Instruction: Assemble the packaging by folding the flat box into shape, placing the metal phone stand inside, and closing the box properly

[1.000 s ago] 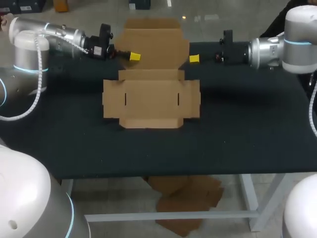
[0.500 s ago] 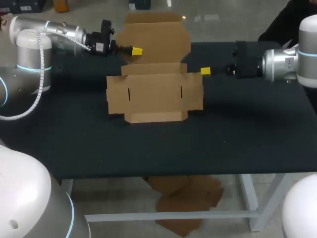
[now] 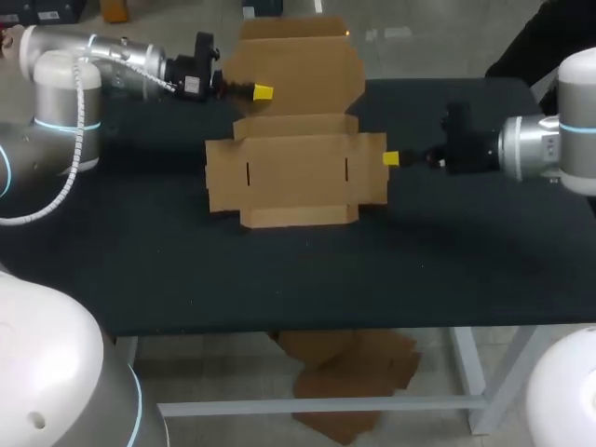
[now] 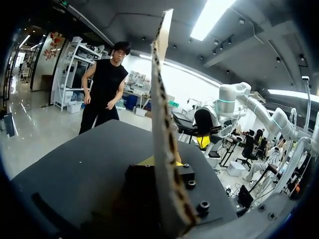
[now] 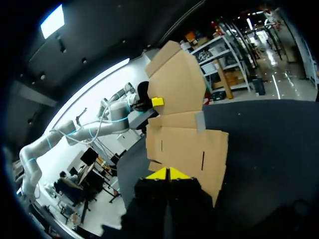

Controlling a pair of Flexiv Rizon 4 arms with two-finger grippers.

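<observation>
Head view. The box (image 3: 296,172) lies unfolded near the middle of the far edge of the tabletop (image 3: 279,279). Its lid panel (image 3: 298,65) is lifted and leans out past that edge. The left gripper (image 3: 263,91) comes in from the far left corner. One yellow tip shows on the near face of the lid panel; the other is hidden behind it. The right gripper (image 3: 391,158) sits at the outer edge of the right side flap (image 3: 368,168), touching or just beside it. The metal phone stand is not seen in any view.

Left wrist view. The lid panel (image 4: 162,99) is seen edge-on, standing between the fingers of the left gripper (image 4: 162,163) with yellow on both sides. I read it as pinched.
Risk: the hold is near one corner only, so a further lift could twist the sheet, crease it off the score line or drag the whole box toward the far edge.

Right wrist view. The right gripper (image 5: 167,174) has its tips pressed together with nothing visible between them, pointing at the box (image 5: 184,144).
Risk: closed tips can only push. If they ride over or under the flap edge, the box may skid toward the left edge or rotate rather than fold. With the far arm holding the lid, that could buckle or tear the hinge.
</observation>
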